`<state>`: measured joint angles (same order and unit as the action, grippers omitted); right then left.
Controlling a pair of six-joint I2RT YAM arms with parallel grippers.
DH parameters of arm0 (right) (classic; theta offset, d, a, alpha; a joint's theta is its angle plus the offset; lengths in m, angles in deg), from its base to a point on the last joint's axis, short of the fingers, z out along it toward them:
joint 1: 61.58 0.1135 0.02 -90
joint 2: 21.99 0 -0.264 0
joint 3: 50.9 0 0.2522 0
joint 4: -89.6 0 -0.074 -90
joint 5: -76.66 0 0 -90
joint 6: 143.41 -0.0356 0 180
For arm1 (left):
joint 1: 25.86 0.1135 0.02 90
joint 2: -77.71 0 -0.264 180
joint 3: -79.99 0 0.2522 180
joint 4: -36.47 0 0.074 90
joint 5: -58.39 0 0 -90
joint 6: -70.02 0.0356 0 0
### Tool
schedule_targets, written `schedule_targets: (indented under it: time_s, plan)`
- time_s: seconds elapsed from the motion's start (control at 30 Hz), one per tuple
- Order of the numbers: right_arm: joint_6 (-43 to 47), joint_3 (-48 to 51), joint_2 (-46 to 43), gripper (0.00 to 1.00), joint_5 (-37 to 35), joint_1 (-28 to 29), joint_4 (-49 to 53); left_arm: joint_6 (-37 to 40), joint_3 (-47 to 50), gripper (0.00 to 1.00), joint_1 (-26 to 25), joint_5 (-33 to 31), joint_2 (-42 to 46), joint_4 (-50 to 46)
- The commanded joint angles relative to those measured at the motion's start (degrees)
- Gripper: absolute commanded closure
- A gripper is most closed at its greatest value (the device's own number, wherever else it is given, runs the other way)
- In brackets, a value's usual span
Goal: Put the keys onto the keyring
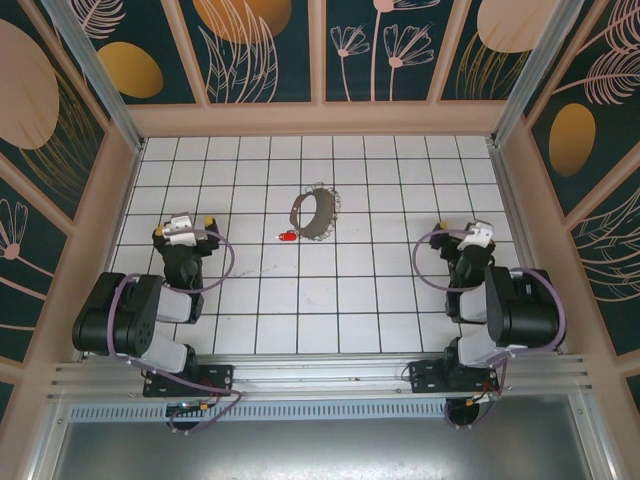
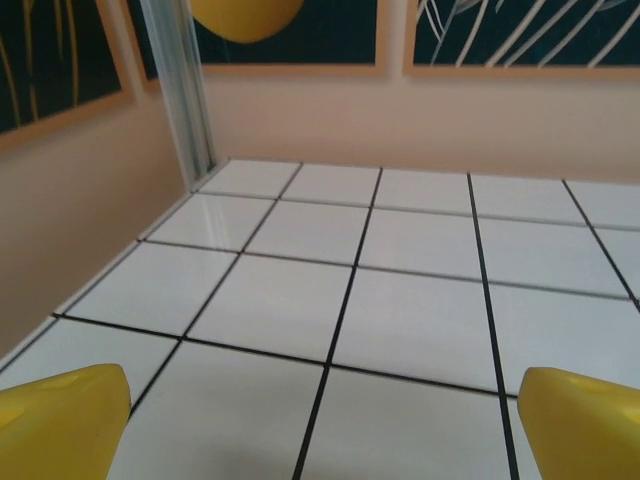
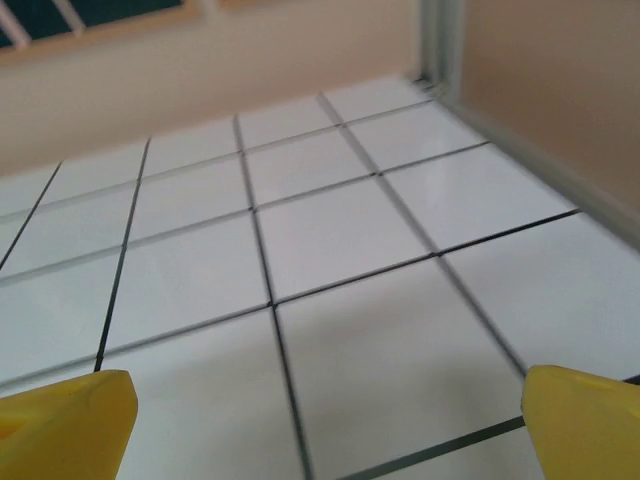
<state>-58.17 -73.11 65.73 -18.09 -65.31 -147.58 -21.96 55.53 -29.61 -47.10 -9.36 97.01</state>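
Table (image 1: 300, 310) of white tiles, walled by peach panels on three sides. Left gripper (image 1: 184, 224) and right gripper (image 1: 466, 232) sit near opposite side walls, jaws spread wide, holding nothing. Between them, with bare tiles all around, lies the keyring (image 1: 315, 212). The red-headed key (image 1: 287, 237) lies just beside its near-left edge.

the keyring (image 1: 301, 213), a thin grey-beige loop edged with small silvery bits, is seen lying flat on the white tiles, mid-floor. the key (image 1: 287, 237), tiny and red-headed, is laid just beside its near-left edge; contact cannot be told.
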Motion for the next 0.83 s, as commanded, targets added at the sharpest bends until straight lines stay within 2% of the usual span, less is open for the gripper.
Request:
schedule_targets:
  time_s: [0.0,0.2,0.3,0.8]
  plan:
    - [3.1,-4.8,0.7,0.01,8.0,0.5,-1.2,-2.0,-2.8,0.01,1.7,4.2,-0.4,-0.7]
    - [3.2,-5.1,0.5,0.01,7.7,0.6,-0.2,-2.9,-3.6,0.01,3.0,6.3,-0.6,-2.1]
    - [4.1,-5.0,0.5,0.01,4.2,2.4,-0.4,-2.9,-3.5,0.01,3.0,6.3,-0.6,-2.2]
    - [4.1,-5.0,0.5,0.01,6.9,1.6,-0.3,-2.6,-2.6,0.01,3.0,6.4,0.0,-1.0]
